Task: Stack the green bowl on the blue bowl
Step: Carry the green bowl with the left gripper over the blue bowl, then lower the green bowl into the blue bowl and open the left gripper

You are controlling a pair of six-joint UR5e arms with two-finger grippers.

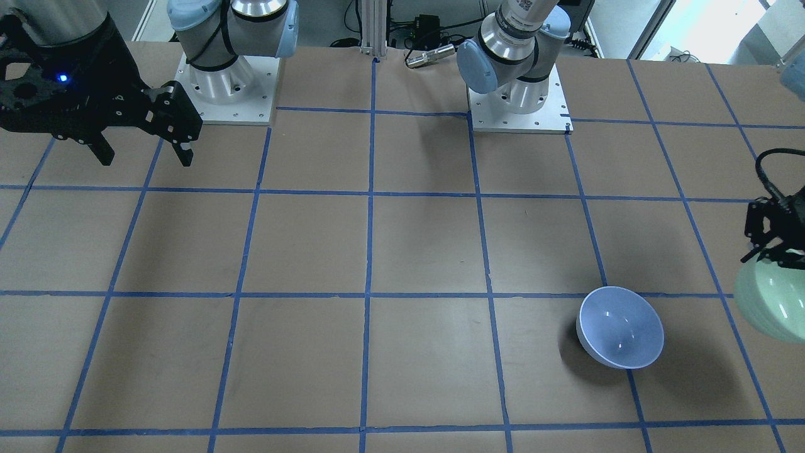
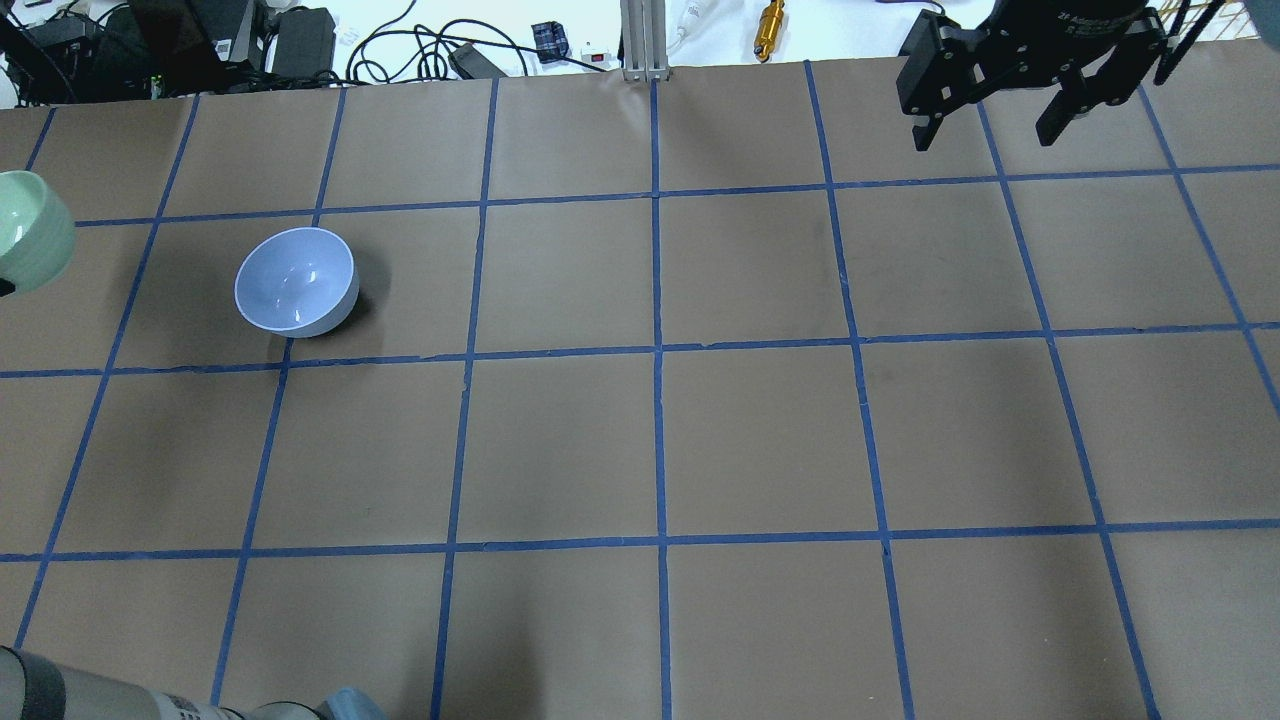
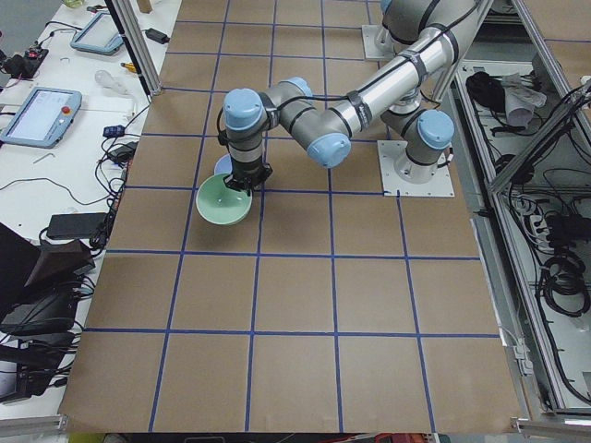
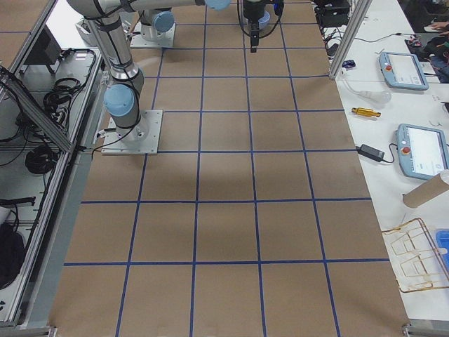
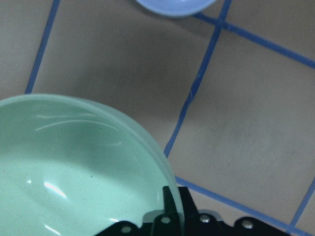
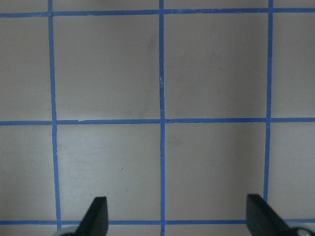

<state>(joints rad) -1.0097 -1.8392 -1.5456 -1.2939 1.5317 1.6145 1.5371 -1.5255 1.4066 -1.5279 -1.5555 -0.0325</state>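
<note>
My left gripper [image 1: 778,251] pinches the green bowl [image 1: 770,308] by its rim, holding it above the desk [image 1: 415,251] on my left side. The blue bowl [image 1: 621,327] sits upright nearby, not touching it. My right gripper [image 1: 146,156] hangs spread, well apart, with wide brown desk between.

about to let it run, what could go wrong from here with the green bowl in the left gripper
1. The left gripper pinches the green bowl at one spot on its glossy rim, so it could slip or swing in transit.
2. The blue bowl sits loose on the table; an off-centre release could shove it or leave the green bowl tilted, not nested.
</note>
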